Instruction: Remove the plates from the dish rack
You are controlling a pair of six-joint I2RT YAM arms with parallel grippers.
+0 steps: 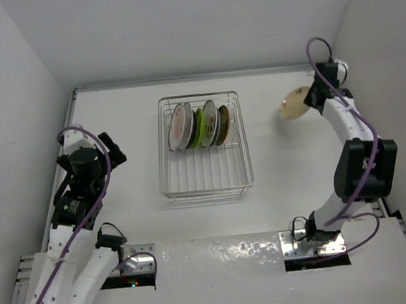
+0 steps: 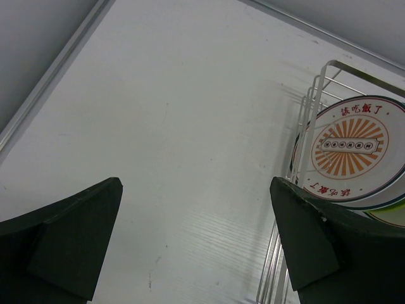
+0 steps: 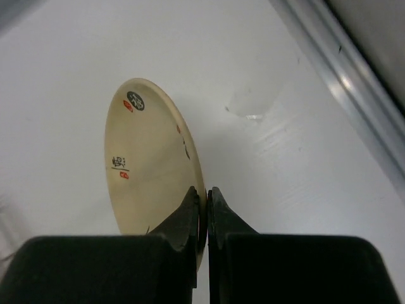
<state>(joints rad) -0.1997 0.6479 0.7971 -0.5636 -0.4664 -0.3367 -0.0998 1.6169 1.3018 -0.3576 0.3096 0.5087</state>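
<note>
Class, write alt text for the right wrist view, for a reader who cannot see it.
The right pincer is shut on the rim of a cream plate with small red and dark marks, held on edge over the white table. A grey rail borders the table at upper right.

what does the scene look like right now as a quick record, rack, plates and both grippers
rack: dish rack, silver wire, mid-table
in rack: plates in rack, about eight, upright at the far end
out of rack: cream plate with red and dark marks, to the right of the rack
right: right gripper shut on the cream plate's rim
left: left gripper open, empty, over the table left of the rack
</note>
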